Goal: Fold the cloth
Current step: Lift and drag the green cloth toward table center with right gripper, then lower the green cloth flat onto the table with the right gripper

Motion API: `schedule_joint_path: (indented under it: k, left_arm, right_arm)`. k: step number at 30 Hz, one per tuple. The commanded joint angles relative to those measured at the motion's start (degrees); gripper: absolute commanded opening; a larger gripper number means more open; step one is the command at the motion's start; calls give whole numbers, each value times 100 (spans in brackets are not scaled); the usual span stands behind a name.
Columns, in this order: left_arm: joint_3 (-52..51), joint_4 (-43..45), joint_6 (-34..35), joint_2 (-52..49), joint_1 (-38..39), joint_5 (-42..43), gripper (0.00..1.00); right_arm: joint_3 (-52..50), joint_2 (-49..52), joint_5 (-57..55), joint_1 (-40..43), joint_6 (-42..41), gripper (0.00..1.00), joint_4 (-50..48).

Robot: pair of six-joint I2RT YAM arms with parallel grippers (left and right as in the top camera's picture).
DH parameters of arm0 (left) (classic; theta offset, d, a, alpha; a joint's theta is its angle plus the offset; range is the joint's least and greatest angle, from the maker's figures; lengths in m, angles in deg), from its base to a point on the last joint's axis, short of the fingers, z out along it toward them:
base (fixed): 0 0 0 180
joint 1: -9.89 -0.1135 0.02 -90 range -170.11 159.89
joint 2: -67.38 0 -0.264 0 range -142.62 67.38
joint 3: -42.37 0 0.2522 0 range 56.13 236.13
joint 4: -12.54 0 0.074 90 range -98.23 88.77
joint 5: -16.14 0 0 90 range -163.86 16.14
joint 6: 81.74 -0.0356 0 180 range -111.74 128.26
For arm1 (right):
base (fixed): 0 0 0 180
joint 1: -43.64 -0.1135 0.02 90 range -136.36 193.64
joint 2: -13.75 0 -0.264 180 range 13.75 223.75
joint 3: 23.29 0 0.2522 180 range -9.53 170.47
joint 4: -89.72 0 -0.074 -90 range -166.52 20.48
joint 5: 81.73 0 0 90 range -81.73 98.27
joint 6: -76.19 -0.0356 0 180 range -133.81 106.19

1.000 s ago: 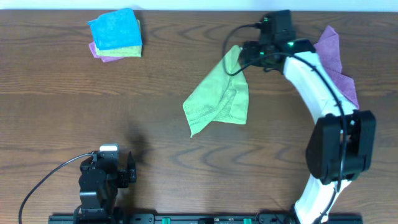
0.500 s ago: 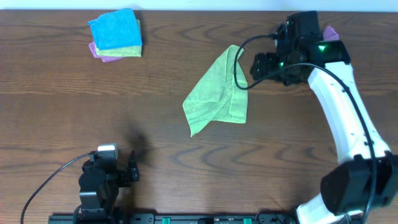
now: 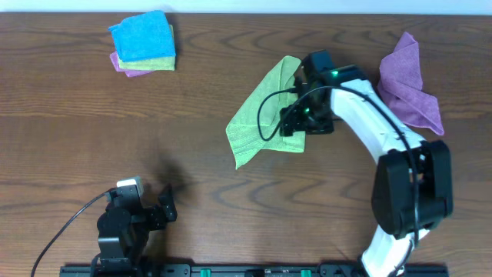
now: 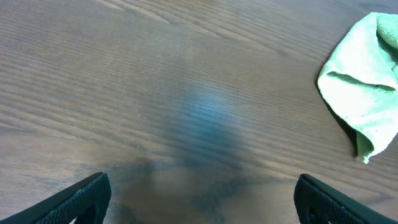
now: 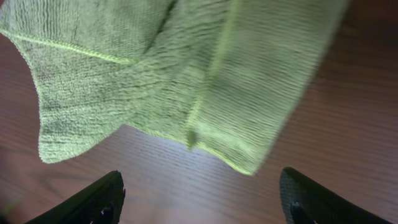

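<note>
The lime-green cloth (image 3: 265,108) lies loosely folded in a crumpled triangle at the middle of the table. My right gripper (image 3: 295,125) hovers open over the cloth's lower right edge. In the right wrist view the cloth (image 5: 186,74) fills the upper part, and the right gripper (image 5: 202,202) has only bare wood between its fingers (image 5: 102,199). My left gripper (image 3: 161,211) stands open near the front left edge, far from the cloth. In the left wrist view the left gripper (image 4: 202,202) holds nothing, and the cloth (image 4: 367,99) shows at the far right.
A stack of folded cloths (image 3: 143,40), blue on top with green and purple beneath, sits at the back left. A crumpled purple cloth (image 3: 411,81) lies at the back right, beside the right arm's forearm.
The right gripper has let go of the cloth's top corner, swung out to the right, then come back over its lower right edge. The corner has dropped flat. The left gripper barely moved.
</note>
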Motion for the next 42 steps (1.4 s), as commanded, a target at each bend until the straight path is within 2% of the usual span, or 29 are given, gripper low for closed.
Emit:
schedule_joint_path:
  k: [1,7,19,26,28,30,33,35,37,39,42]
  left_arm:
    - [-26,-17,44,37,-35,52,95]
    - [-26,-37,44,37,-35,52,95]
    - [-26,-37,44,37,-35,52,95]
    - [-26,-37,44,37,-35,52,95]
    - [-26,-37,42,37,-35,52,95]
    - [-26,-39,44,37,-35,52,96]
    - [-26,-42,44,37,-35,52,95]
    - [-26,-39,42,37,-35,52,95]
    - [-26,-39,44,37,-35,52,95]
    - [-26,-39,44,37,-35,52,96]
    - [-26,-39,42,37,-35,52,95]
  right_arm:
    - [-15,310,11,-168,83,78,-44]
    - [-15,584,-358,-262,-76,68,-229]
    - [-15,651,-566,-262,-111,59,-472]
    - [-17,855,-566,-262,-131,44,-444]
    - [-15,929,-570,-262,-133,43,-450]
    - [-17,981,-570,-262,-133,44,-468]
    - [-15,990,-584,-275,-131,66,-470]
    - [-15,990,-584,-289,-131,66,-466]
    - [-17,990,-584,-289,-133,56,-470]
    - [-15,990,-623,-289,-184,38,-483]
    - [-15,990,-804,-289,-223,16,-479]
